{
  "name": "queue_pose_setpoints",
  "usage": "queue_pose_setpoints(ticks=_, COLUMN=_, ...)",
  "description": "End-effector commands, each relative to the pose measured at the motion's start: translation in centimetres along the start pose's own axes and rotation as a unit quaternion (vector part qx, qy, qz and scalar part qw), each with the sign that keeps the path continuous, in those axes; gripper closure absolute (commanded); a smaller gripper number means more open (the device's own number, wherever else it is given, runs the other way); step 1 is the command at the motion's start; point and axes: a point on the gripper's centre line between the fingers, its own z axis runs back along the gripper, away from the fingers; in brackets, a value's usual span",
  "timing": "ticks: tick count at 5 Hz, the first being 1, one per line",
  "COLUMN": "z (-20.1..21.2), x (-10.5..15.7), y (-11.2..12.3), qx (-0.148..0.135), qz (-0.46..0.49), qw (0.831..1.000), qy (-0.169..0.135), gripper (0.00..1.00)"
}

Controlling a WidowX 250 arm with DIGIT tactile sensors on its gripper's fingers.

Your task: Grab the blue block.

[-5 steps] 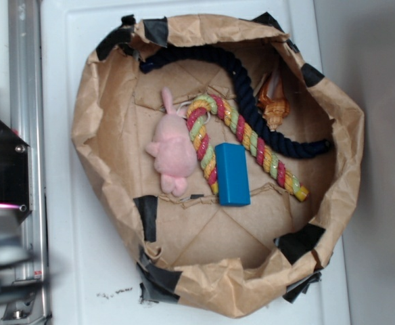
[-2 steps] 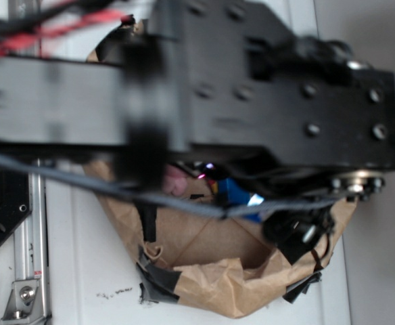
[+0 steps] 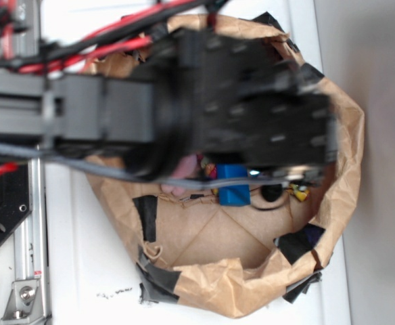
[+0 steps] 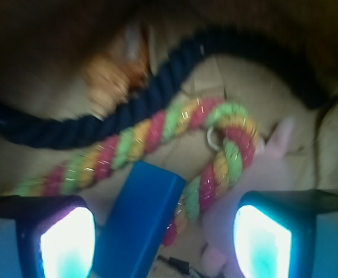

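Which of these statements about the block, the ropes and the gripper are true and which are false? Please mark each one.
1. The blue block lies between the gripper fingers. True.
2. The gripper is shut on the block. False: the fingers stand apart, with gaps beside the block.
3. The navy rope lies beyond the striped rope in the wrist view. True.
4. The block stands outside the paper bag. False: it lies inside, on the bag's floor.
5. The arm hides most of the bag's contents in the exterior view. True.
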Motion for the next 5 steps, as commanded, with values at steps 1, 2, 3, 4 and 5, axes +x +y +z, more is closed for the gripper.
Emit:
queue_pose_setpoints(ticks=1, z=-3.8, x=-0.7, y=-1.3, qx=-0.057, qz=-0.001, qw=0.998, qy=0.012, gripper=0.0)
queue_pose_setpoints(ticks=2, z=-4.7, x=-1.0, y=-2.9, qx=-0.049, qz=-0.002, qw=0.999, qy=-0.006, gripper=0.0)
queue_pose_setpoints(ticks=3, z=-6.7, x=-1.1, y=-3.0, qx=-0.014, qz=0.003, qw=1.0, qy=0.009, gripper=0.0)
queue_pose_setpoints(ticks=4, z=-7.7, x=-1.9, y=-2.6, qx=0.006, qz=-0.009, qw=1.0, qy=0.026, gripper=1.0)
queue_pose_setpoints(ticks=5, z=-6.8, x=-2.2, y=-2.3, qx=0.021, qz=-0.066, qw=0.997, qy=0.024, gripper=1.0)
